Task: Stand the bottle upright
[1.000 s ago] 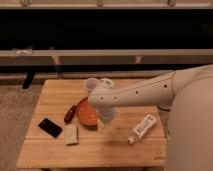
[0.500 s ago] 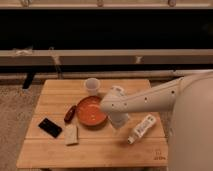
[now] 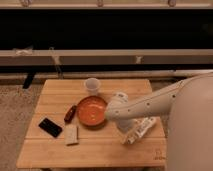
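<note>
The small white bottle (image 3: pixel 144 127) lies on its side on the right part of the wooden table (image 3: pixel 90 155), its cap end pointing toward the front left. My white arm reaches in from the right. Its gripper (image 3: pixel 128 131) hangs down over the cap end of the bottle and hides part of it. I cannot tell whether it touches the bottle.
An orange bowl (image 3: pixel 91 111) sits mid-table just left of the gripper. A translucent cup (image 3: pixel 92 86) stands behind it. A dark reddish object (image 3: pixel 70 113), a black phone (image 3: pixel 50 127) and a pale flat packet (image 3: pixel 72 134) lie at the left. A dark shelf runs behind the table.
My arm has swung right and toward the front, from over the bowl and cup to the lying bottle. The cup is now uncovered. The bottle has not moved.
</note>
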Robot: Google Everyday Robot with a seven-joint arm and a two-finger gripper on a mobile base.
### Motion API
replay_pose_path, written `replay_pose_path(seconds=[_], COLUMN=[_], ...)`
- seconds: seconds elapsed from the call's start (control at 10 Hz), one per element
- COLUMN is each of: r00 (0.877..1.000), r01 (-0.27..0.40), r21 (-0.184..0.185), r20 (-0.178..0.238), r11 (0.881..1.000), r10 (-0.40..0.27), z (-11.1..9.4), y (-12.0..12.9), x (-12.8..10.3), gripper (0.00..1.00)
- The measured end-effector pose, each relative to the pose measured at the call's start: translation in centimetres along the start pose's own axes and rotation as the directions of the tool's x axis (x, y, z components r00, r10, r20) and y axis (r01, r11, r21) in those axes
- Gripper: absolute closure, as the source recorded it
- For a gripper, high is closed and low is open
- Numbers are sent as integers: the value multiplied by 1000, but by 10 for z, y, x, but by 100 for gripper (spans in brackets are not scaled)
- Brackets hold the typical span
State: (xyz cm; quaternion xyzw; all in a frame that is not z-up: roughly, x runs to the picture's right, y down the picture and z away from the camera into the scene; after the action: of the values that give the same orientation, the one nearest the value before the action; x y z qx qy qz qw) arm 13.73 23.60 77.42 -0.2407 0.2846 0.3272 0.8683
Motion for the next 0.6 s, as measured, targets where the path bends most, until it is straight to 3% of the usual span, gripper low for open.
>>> replay_pose_path(seconds=[0.2, 0.4, 0.5, 0.6], r00=[999, 991, 982, 957], r01=[-32, -131, -191, -290], r21=[20, -1, -36, -123], r20=[-3, -5, -4, -9], r11=[999, 991, 981, 949], r10=[32, 131, 191, 291], z=[-7, -25, -32, -36], y=[-9, -4, 4, 17], x=[13, 26, 30, 35], gripper=[20, 20, 20, 20])
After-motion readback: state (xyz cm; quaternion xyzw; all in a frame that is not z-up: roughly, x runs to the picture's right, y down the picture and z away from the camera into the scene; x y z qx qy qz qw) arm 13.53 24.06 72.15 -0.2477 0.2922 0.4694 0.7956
